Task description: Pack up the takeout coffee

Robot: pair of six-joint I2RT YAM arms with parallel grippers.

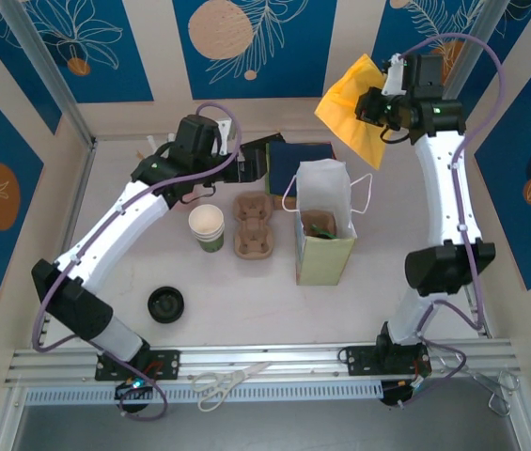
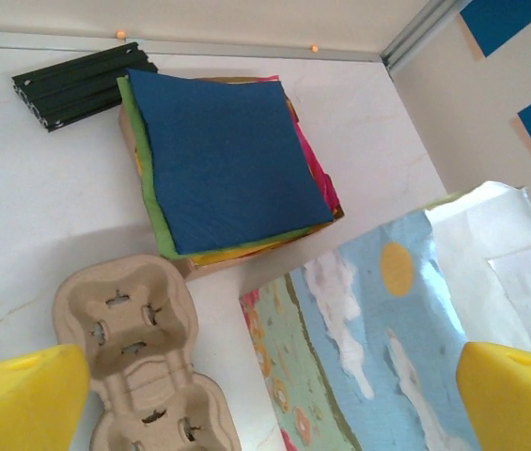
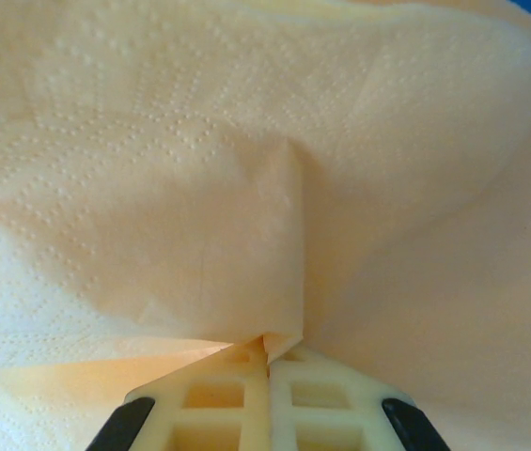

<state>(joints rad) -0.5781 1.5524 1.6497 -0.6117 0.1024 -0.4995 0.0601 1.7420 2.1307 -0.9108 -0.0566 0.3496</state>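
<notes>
A white paper bag (image 1: 324, 188) with a printed side (image 2: 387, 319) stands open at mid-table. Inside its mouth lies a dark, green-edged shape (image 1: 320, 226); I cannot tell whether that is the takeout coffee. My left gripper (image 1: 246, 169) hovers open over the table, its yellow fingertips (image 2: 21, 399) wide apart, with the cardboard cup carrier (image 2: 133, 348) and the bag below and nothing between them. My right gripper (image 1: 378, 105) is raised at the back right, shut on a yellow napkin (image 1: 351, 103). The napkin (image 3: 246, 169) is pinched at a fold between the fingertips (image 3: 237, 376).
A lidless green cup (image 1: 207, 228) stands left of the carrier (image 1: 254, 225). A separate black lid (image 1: 165, 303) lies nearer the front left. A napkin stack with blue on top (image 2: 227, 150) sits behind the bag, beside a black bar (image 2: 77, 83). Scissors (image 1: 232, 381) rest on the front rail.
</notes>
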